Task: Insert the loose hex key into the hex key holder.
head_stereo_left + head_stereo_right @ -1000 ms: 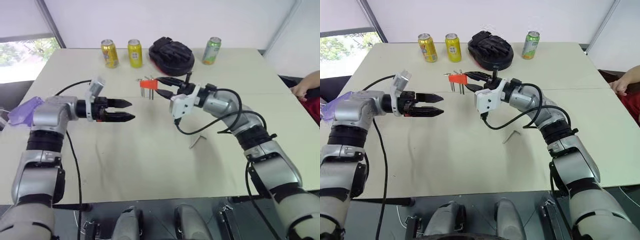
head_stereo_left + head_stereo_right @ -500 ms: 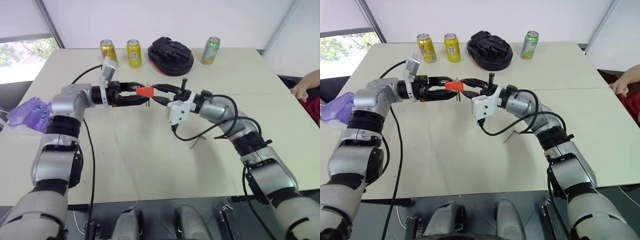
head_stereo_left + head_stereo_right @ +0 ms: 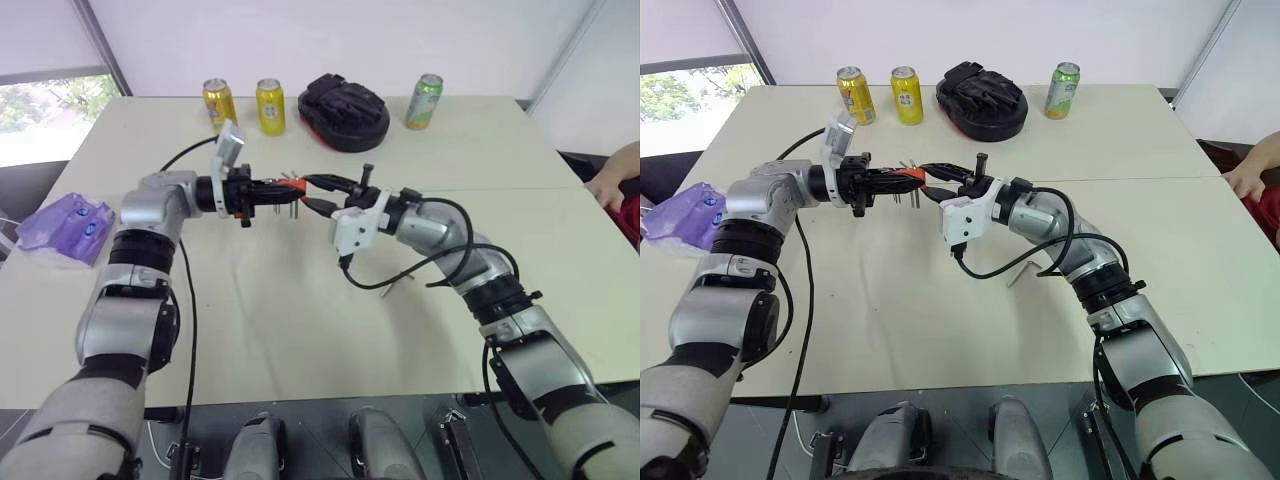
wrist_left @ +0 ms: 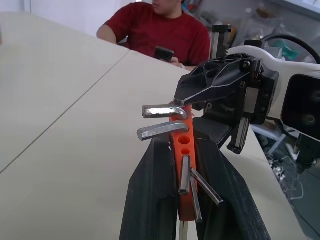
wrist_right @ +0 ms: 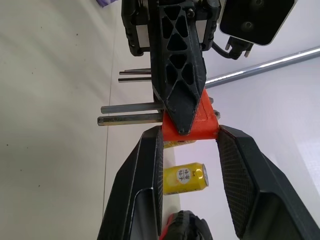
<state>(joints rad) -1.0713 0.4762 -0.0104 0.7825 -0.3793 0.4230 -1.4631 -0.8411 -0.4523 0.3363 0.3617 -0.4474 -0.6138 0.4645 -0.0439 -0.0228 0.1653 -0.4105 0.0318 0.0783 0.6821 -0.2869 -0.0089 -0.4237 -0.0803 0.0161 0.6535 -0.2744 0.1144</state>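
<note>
Left eye view: the hex key holder (image 3: 290, 184) is held above the desk (image 3: 300, 330), between the two grippers. The left gripper (image 3: 283, 192) is closed on the hex key holder from the robot's left side. The right gripper (image 3: 313, 190) clamps the opposite end of the same block from the right. In the left wrist view, the red-orange block sits between the left gripper's two black fingers (image 4: 150, 200), with grey keys projecting from it. The loose hex key (image 3: 397, 287) lies flat on the desk, below the right forearm, well apart from the holder. Three cans and a black padded item stand at the far desk edge.
</note>
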